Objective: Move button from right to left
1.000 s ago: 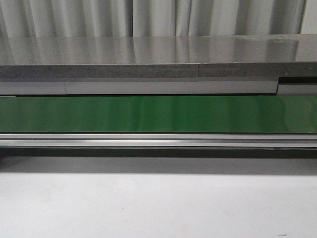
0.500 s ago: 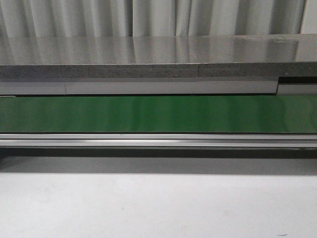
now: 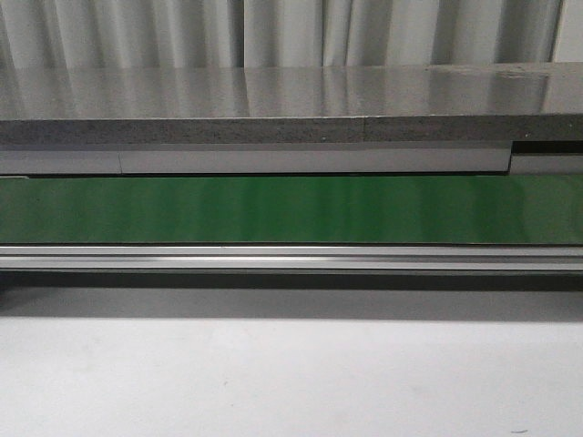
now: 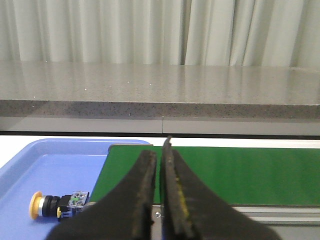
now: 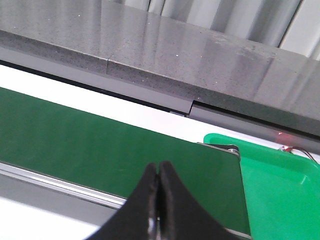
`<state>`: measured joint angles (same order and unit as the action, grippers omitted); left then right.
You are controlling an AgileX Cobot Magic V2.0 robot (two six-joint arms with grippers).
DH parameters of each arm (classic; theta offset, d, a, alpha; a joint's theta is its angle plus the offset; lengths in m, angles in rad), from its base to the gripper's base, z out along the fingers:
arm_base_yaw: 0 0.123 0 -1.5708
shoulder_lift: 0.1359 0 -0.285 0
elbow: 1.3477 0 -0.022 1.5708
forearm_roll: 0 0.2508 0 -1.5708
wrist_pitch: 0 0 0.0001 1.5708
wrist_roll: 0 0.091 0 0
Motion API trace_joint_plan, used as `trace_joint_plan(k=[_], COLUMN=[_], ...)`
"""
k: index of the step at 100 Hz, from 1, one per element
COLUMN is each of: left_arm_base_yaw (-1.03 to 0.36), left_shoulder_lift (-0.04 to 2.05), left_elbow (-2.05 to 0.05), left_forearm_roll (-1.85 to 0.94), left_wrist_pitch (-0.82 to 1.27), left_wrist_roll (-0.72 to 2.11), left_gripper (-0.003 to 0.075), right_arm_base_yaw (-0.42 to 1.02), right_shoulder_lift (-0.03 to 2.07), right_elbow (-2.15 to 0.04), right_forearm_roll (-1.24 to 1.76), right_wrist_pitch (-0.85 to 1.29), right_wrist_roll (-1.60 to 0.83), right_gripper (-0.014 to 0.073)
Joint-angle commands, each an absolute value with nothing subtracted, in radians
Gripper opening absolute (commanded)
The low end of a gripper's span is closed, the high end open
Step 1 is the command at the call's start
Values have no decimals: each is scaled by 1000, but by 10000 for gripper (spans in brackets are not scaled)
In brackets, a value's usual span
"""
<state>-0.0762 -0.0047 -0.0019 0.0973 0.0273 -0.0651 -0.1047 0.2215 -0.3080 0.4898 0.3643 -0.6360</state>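
A: Where is the small push-button with the round yellow-orange cap and black boxy body (image 4: 56, 205)?

B: Lying on its side in the shallow blue plastic tray (image 4: 30, 167), cap pointing away from the green conveyor belt (image 4: 240, 170). The left wrist view shows it close to the tray wall that meets the belt's end. It sits well apart from any end effector.

A: And the left end effector (image 4: 161, 192)?

B: Its two black fingers (image 4: 142, 195) are drawn nearly together with only a thin slit between them, and nothing is pinched. It hangs above the belt's near rail, beside the tray.

A: The right one?

B: The right end effector (image 5: 159, 200) has its black fingers pressed together at the tips, holding nothing. It hovers over the other end of the belt, near the bright green plastic tray (image 5: 280, 185), whose visible part holds nothing I can make out.

A: Any change in the front view compared with a second ago?

B: None that I can see. The green belt (image 3: 291, 209), the silver aluminium rail (image 3: 291, 258), the grey speckled stone counter (image 3: 291, 109) and the white bench (image 3: 291, 373) look the same across all three front pictures. Neither arm nor the button shows there.
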Motion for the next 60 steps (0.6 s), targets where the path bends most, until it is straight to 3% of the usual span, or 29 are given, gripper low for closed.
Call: trace_joint_plan(k=[1,60], left_arm_base_yaw=[-85,-85], left_shoulder_lift=[-41,-41], left_elbow=[39,39], left_forearm_roll=[94,94], left_wrist_pitch=[-50,-50], left_wrist_roll=[-76,-76], left_gripper=[5,5], right_arm_base_yaw=[-103,-100], right_shoulder_lift=[230,230], right_elbow=[-336,-336], right_forearm_roll=[506,502], right_wrist_pitch=[296,289], right_wrist_roll=[-645,-635], right_gripper=[-67,-67])
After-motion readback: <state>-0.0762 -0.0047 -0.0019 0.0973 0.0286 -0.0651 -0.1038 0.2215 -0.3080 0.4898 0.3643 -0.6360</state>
